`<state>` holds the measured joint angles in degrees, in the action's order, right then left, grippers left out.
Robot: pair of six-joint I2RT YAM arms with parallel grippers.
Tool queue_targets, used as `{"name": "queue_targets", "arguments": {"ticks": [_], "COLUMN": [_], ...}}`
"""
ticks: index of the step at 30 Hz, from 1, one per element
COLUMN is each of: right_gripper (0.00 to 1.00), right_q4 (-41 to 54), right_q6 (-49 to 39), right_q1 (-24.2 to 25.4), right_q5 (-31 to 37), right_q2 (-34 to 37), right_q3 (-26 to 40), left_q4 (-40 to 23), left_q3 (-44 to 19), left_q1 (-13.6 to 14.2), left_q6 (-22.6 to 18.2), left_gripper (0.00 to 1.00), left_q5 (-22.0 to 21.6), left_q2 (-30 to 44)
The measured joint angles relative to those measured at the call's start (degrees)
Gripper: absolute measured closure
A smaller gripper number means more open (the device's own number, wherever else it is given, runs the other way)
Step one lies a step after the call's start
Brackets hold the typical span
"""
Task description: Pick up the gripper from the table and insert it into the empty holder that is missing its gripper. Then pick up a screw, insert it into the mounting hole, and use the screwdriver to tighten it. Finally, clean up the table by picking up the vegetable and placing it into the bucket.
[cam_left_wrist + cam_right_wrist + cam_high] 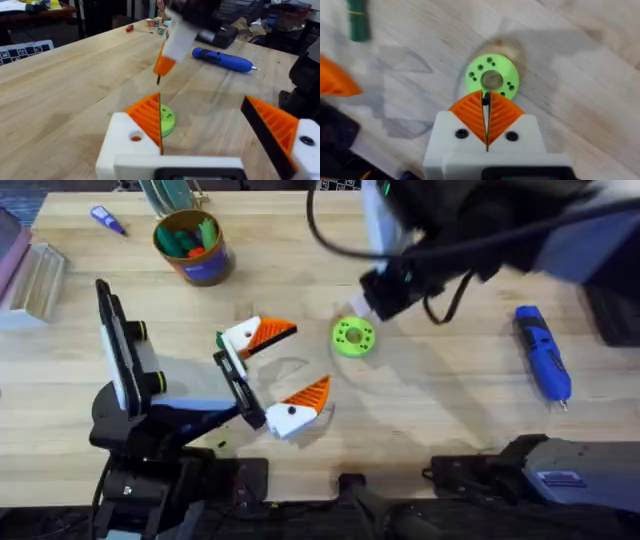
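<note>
My left gripper [306,360] is held up above the table, open, with nothing between its fingers. Both of its white finger blocks carry orange ribbed pads. In the left wrist view the holder [125,145] has the orange gripper [146,116] seated in it, and orange shows through its mounting hole [135,136]. My right gripper [486,100] hangs over the green holed disc [491,78], shut on a thin dark screw [159,79]. The blue screwdriver [542,352] lies at the right. A dark-green vegetable [358,22] lies by the left gripper. The bucket [193,247] stands at the back left.
The right arm [500,220] looms large and dark across the upper right. A small blue-purple pen [108,220] lies at the far left and a clear plastic box [35,280] sits at the left edge. Bare wood stretches between the green disc [353,337] and the screwdriver.
</note>
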<state>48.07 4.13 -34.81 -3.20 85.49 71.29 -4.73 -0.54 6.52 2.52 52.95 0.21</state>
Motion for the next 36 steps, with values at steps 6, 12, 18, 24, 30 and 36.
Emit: {"name": "queue_targets", "arguments": {"ticks": [6,12,18,24,30,36], "right_gripper": [0.995,0.995,0.995,0.995,0.995,0.995], "right_q4": [1.9,-0.5,-3.1,-5.6,-8.2,-8.8], "right_q6": [-1.4,-0.6,0.8,2.4,3.2,3.6], "right_q1": [-1.1,-6.6,-12.2,-13.9,-15.3,-16.1], "right_q5": [-7.3,-14.3,-16.4,-17.0,-17.1,-17.2], "right_q2": [-0.7,-0.7,-0.7,-0.7,-0.7,1.7], "right_q3": [8.3,9.6,9.6,9.6,9.6,12.1], "left_q4": [0.0,0.0,0.0,0.0,0.0,0.0], "left_q3": [0.0,0.0,0.0,0.0,0.0,0.0], "left_q1": [0.0,0.0,0.0,0.0,0.0,0.0], "left_q6": [0.0,0.0,0.0,0.0,-0.1,-0.2], "left_gripper": [0.015,0.015,0.014,0.016,0.015,0.015], "left_q5": [0.0,0.0,0.0,0.0,0.0,0.0], "left_q2": [0.0,0.0,0.0,0.0,0.0,0.0]}}
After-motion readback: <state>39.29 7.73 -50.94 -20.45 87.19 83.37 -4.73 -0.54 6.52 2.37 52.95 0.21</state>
